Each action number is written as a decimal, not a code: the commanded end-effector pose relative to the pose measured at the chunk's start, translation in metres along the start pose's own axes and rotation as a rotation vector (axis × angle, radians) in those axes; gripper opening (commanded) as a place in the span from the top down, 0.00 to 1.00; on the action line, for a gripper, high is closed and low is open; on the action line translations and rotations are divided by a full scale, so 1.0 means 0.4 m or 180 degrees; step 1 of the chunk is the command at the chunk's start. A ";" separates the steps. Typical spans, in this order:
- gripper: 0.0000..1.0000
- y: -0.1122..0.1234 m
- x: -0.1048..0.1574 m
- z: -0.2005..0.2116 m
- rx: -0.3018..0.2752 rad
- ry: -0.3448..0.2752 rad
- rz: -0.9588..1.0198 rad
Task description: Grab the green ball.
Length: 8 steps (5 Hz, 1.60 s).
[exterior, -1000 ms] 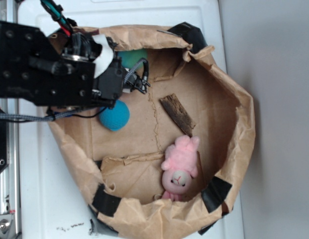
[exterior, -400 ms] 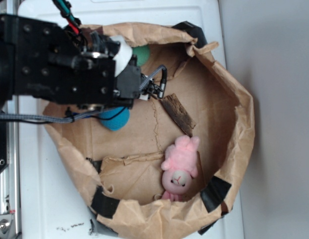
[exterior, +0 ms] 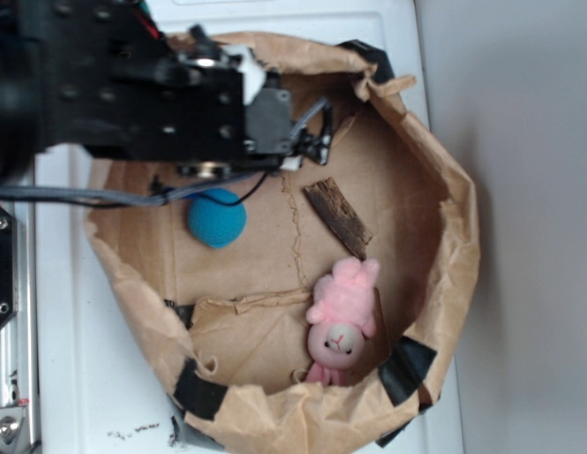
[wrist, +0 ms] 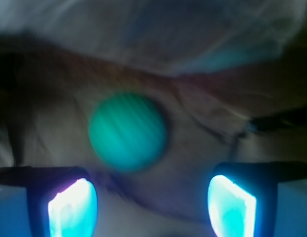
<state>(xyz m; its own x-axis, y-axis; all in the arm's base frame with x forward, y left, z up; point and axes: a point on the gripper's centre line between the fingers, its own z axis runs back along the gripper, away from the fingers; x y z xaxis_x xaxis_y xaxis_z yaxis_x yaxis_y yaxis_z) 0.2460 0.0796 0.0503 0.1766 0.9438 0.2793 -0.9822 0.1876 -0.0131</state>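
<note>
A: While scanning from the left edge: what first?

B: Metal rail (exterior: 2,284) down the left side, beside a white surface (exterior: 85,378). Then a black arm (exterior: 113,95), stretched from the top-left corner across the rim of a brown paper bag (exterior: 468,236).

A: And at the arm's tip?

B: Gripper (exterior: 317,132), hanging inside the bag near its upper wall. Hard to judge the jaws from the exterior view.

A: From the wrist view, then?

B: Spread wide, gripping nothing. Two glowing pads (wrist: 71,207) low in the frame, one towards each bottom corner, with bare brown paper between.

A: Green ball?

B: Green ball (wrist: 127,132), blurred (texture reduced to faint streaks), lying on the paper ahead of the parted jaws. Left of the middle of the gap, touching neither pad. Hidden under the arm in the exterior view.

A: Further right in the bag?

B: Blue ball (exterior: 216,218) just below the arm, resting on the bag floor. Next, a dark strip of bark (exterior: 336,218), slanted, near the middle of the floor. Lower end just beside the feet of a pink plush toy (exterior: 342,322), with its face turned towards the bottom edge. Black tape patches (exterior: 406,369) on the bag rim at upper right, lower left and lower right.
</note>
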 end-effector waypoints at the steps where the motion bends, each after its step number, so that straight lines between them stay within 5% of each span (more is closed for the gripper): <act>1: 0.00 -0.063 0.026 -0.049 -0.0214 -0.0274 0.0260; 2: 0.00 -0.088 0.018 -0.065 -0.0281 -0.0309 0.0310; 3: 1.00 -0.103 0.013 -0.066 -0.0321 -0.0333 0.0245; 7: 1.00 -0.163 0.016 -0.044 -0.0363 -0.0287 0.0122; 8: 0.69 -0.135 0.042 0.004 -0.0043 0.0063 0.0141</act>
<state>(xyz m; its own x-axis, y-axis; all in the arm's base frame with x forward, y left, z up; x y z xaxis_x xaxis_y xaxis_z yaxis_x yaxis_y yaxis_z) 0.3014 0.0683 0.0333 0.1840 0.9529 0.2409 -0.9829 0.1795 0.0405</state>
